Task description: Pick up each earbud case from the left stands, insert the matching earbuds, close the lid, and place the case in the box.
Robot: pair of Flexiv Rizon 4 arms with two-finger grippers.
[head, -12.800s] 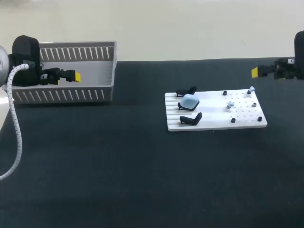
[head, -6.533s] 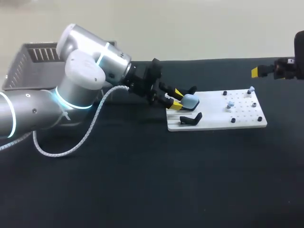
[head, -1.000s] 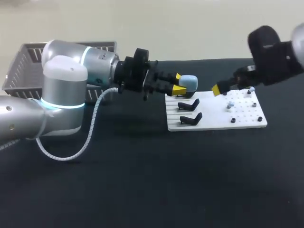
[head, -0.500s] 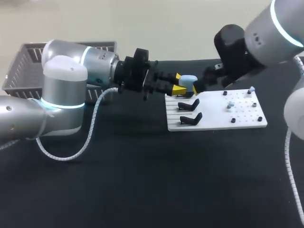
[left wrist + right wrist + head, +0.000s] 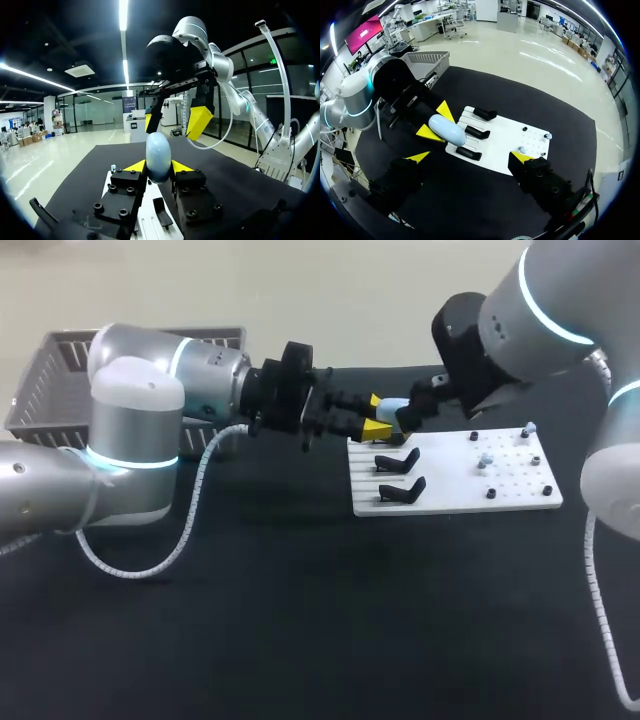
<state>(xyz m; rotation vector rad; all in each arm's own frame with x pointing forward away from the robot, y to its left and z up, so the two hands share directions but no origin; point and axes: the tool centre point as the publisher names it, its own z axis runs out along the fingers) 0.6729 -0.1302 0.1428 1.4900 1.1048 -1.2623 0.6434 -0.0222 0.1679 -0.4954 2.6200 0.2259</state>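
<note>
A light blue earbud case (image 5: pixel 396 410) hangs above the far left corner of the white board (image 5: pixel 455 485), lid closed. My left gripper (image 5: pixel 377 417) is shut on it; in the left wrist view the case (image 5: pixel 159 156) stands upright between the yellow tips. My right gripper (image 5: pixel 414 411) hovers right beside the case, open wide; its yellow fingertips (image 5: pixel 199 121) show just beyond the case. From the right wrist, the case (image 5: pixel 447 130) lies ahead of my right gripper (image 5: pixel 470 157), not between its fingers. Two small earbuds (image 5: pixel 485 458) sit on the board's right half.
Black stands (image 5: pixel 398 461) line the board's left side, three of them in the right wrist view (image 5: pixel 476 132). A grey slatted box (image 5: pixel 55 390) sits at the far left of the black table, behind my left arm.
My right arm has swung in from the right and brought its open gripper up to the case. The left arm has come across from the grey box and closed on the case.
</note>
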